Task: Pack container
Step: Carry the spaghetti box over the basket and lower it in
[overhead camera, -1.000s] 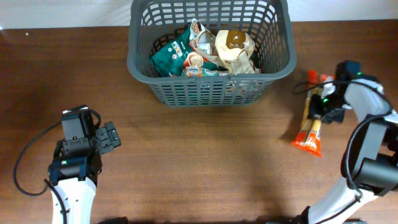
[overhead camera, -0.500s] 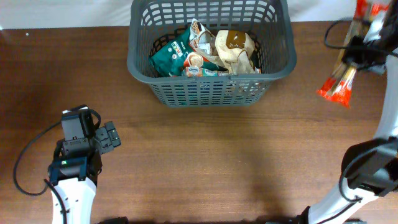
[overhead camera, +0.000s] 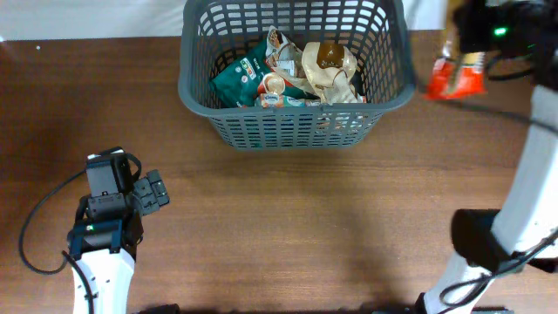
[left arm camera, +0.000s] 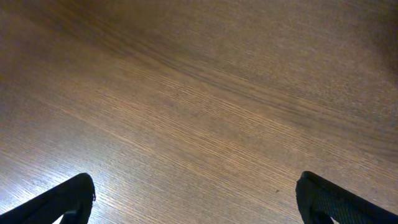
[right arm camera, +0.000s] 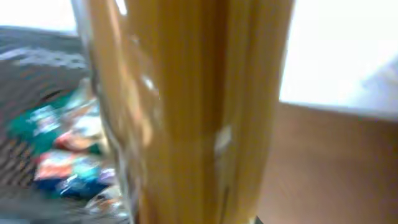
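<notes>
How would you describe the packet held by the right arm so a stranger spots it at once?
Start at the dark grey basket at the far edge of the table. Just right of its rim, the right pincer holds a long spaghetti packet. Unlike the crumpled pouches inside, it is slim, clear-wrapped and red-orange at its end.

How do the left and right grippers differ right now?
The left gripper is open and empty; the right gripper is shut on a long packet. The left gripper sits over bare table, well away from the basket; the right gripper is just beside the basket's right wall. Neither is inside the basket.
</notes>
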### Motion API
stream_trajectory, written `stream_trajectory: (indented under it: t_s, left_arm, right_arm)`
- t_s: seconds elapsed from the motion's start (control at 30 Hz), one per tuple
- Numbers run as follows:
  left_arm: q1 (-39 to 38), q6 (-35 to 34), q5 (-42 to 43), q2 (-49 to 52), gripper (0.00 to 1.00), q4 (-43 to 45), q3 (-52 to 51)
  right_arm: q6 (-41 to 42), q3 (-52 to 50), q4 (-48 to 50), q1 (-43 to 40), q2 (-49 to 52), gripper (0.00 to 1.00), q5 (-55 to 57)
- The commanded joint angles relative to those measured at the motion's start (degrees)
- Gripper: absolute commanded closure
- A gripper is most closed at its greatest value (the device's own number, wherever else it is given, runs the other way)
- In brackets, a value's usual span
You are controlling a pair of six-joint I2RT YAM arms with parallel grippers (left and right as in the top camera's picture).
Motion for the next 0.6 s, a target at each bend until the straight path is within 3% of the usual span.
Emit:
stream_trajectory:
  t_s: [0.0,0.23,0.43,0.57]
  left_arm:
    - [0.4,-0.5,0.6,0.1,0.01,0.0,-0.3]
    - [0.4,-0.5,0.6,0.1,0.01,0.0,-0.3]
    - [0.4,-0.5,0.6,0.1,0.01,0.0,-0.3]
    - [0.4,-0.5,0.6,0.1,0.01,0.0,-0.3]
  right_arm:
    - [-9.1,4.9,-0.4,7.3,-2.6,0.96,-2.3]
    - [-25.4,2.6,-9.2,18.7,-1.7,0.96,-2.3]
    - [-30.8,-6.6,-8.7,19.5,-1.6,0.96,-5.0]
    - [-30.0,-13.1,-1.0,18.7,-1.1,0.97,-4.6]
